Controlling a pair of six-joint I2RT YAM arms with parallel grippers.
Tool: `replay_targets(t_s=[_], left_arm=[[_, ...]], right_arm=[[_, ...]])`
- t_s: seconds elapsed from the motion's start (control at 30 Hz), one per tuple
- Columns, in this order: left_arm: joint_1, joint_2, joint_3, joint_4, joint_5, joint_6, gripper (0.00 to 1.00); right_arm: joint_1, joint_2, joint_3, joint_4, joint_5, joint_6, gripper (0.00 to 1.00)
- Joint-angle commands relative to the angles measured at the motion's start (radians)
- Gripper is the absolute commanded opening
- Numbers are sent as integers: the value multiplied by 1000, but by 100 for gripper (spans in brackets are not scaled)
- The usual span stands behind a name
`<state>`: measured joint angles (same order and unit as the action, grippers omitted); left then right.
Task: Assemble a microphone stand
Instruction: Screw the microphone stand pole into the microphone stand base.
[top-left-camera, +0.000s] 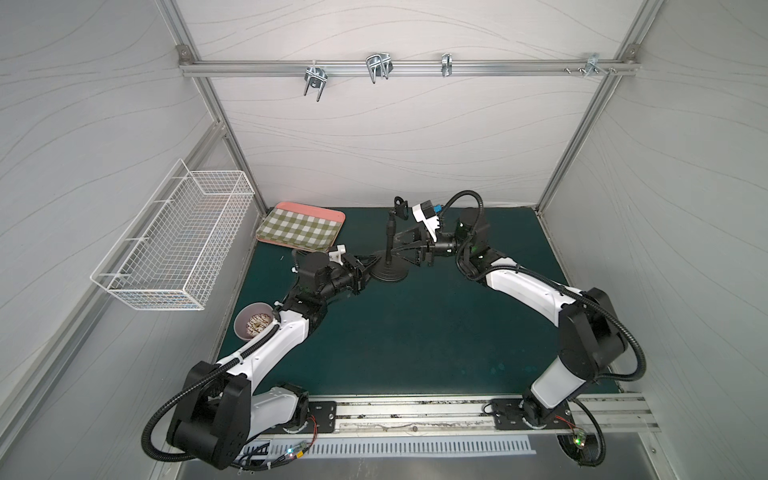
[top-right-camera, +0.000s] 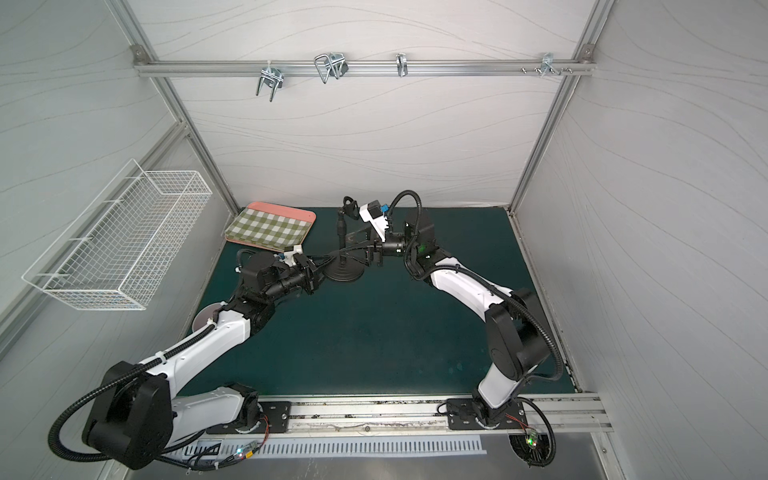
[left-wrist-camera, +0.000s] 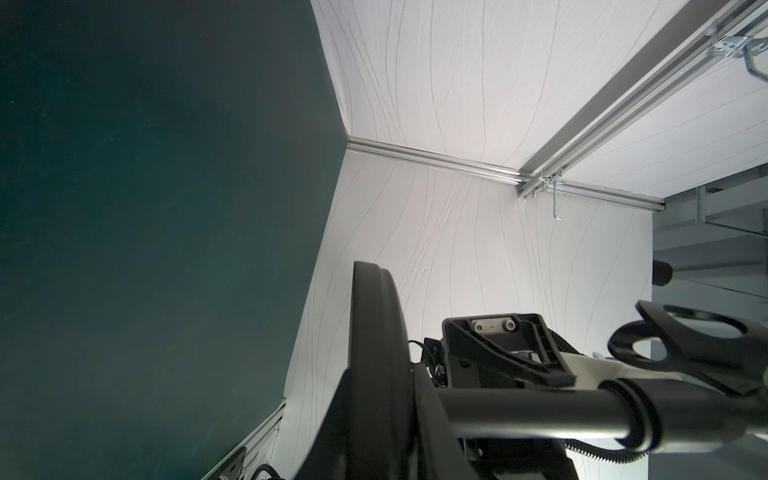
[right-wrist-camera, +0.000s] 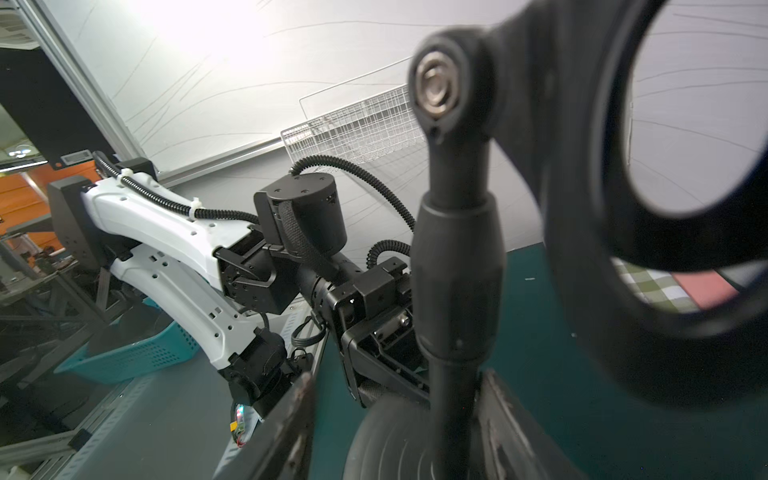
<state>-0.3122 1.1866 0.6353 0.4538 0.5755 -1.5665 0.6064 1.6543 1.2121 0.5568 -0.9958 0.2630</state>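
The black microphone stand stands upright on the green mat in both top views: its round base (top-left-camera: 390, 272) (top-right-camera: 344, 273), the thin rod (top-left-camera: 390, 239) and the clip (top-left-camera: 401, 206) on top. My left gripper (top-left-camera: 371, 263) is shut on the base's rim; the left wrist view shows the base (left-wrist-camera: 374, 332) edge-on between its jaws. My right gripper (top-left-camera: 394, 250) reaches in from the right, open, its fingers on either side of the rod (right-wrist-camera: 457, 270). There is a gap on one side, and the other finger (right-wrist-camera: 507, 415) is close to the rod. The clip (right-wrist-camera: 623, 166) fills the right side of the right wrist view.
A green-checked tray (top-left-camera: 301, 227) lies at the back left of the mat. A bowl (top-left-camera: 253, 326) sits beside my left arm. A white wire basket (top-left-camera: 174, 237) hangs on the left wall. Metal hooks (top-left-camera: 378, 68) hang from the rear rail.
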Motion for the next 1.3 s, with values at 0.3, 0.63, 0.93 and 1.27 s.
replay_targets(t_s=[0.3, 0.63, 0.93, 1.27], left_arm=[[4, -32, 41, 106, 9, -21, 0], [8, -20, 45, 114, 11, -24, 0], [13, -8, 52, 122, 19, -25, 0], [13, -14, 54, 120, 30, -26, 0]], right_arm=[[36, 61, 66, -55, 48, -45, 28], [268, -196, -137, -165, 911, -165, 9], [421, -227, -178, -185, 1273, -114, 46], [145, -296, -226, -158, 615, -143, 78]])
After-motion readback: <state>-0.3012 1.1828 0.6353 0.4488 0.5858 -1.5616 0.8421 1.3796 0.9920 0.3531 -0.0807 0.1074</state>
